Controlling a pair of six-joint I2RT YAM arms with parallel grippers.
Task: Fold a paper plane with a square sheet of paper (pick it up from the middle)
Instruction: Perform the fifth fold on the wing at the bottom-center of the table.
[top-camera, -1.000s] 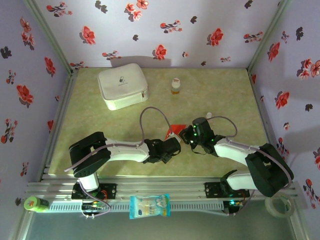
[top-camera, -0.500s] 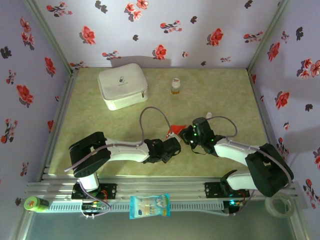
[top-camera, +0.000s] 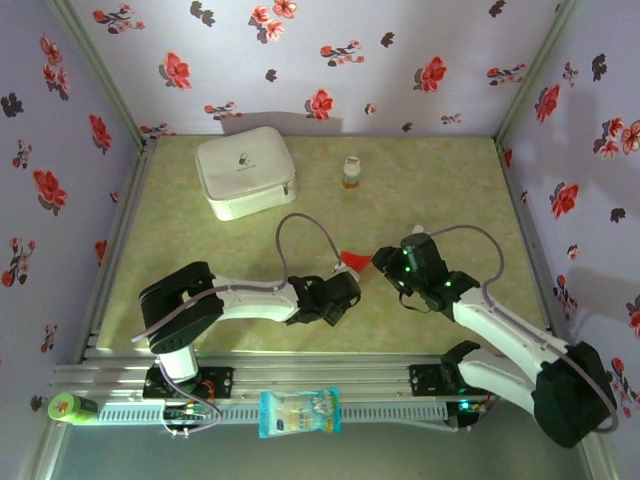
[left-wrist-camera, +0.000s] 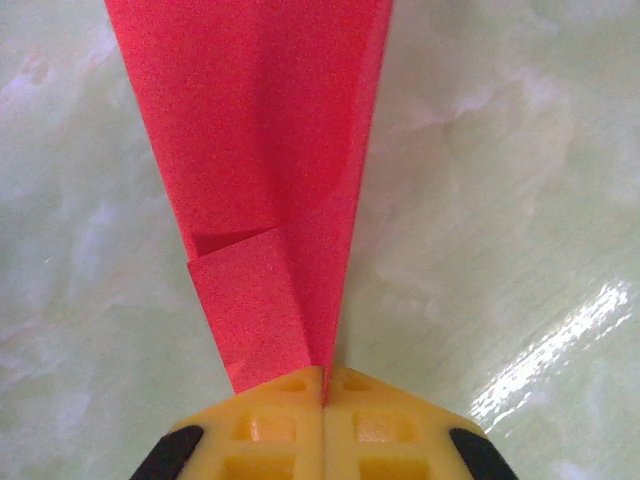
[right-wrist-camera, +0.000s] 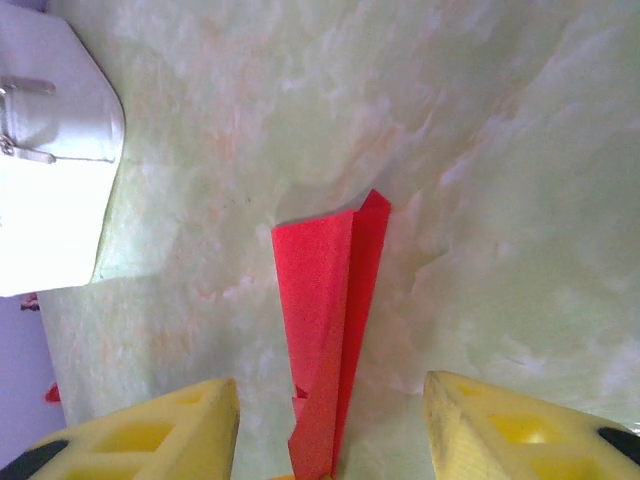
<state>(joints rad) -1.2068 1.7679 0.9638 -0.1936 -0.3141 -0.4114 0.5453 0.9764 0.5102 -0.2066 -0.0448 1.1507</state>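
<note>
The red sheet of paper (left-wrist-camera: 270, 150) is folded into a narrow pointed paper plane shape with a centre crease. It lies roughly flat on the green table in the middle of the top view, where it shows as a small red wedge (top-camera: 353, 261). My left gripper (left-wrist-camera: 325, 378) is shut on its narrow end, with the yellow pads pressed together on the crease; from above the gripper (top-camera: 345, 282) sits just below the paper. My right gripper (right-wrist-camera: 331, 388) is open, its yellow fingers (right-wrist-camera: 160, 430) wide apart on either side of the paper (right-wrist-camera: 330, 300) without touching it. From above it (top-camera: 386, 262) is just right of the paper.
A white zip case (top-camera: 245, 172) lies at the back left and shows again (right-wrist-camera: 50, 180) in the right wrist view. A small bottle (top-camera: 350, 172) stands at the back centre. A blue-and-white snack packet (top-camera: 300, 412) and a green object (top-camera: 68, 407) lie on the front rail.
My right gripper has opened, let go of the paper and drawn back to the right with its arm stretching out. My left gripper has shut on the paper's narrow end.
</note>
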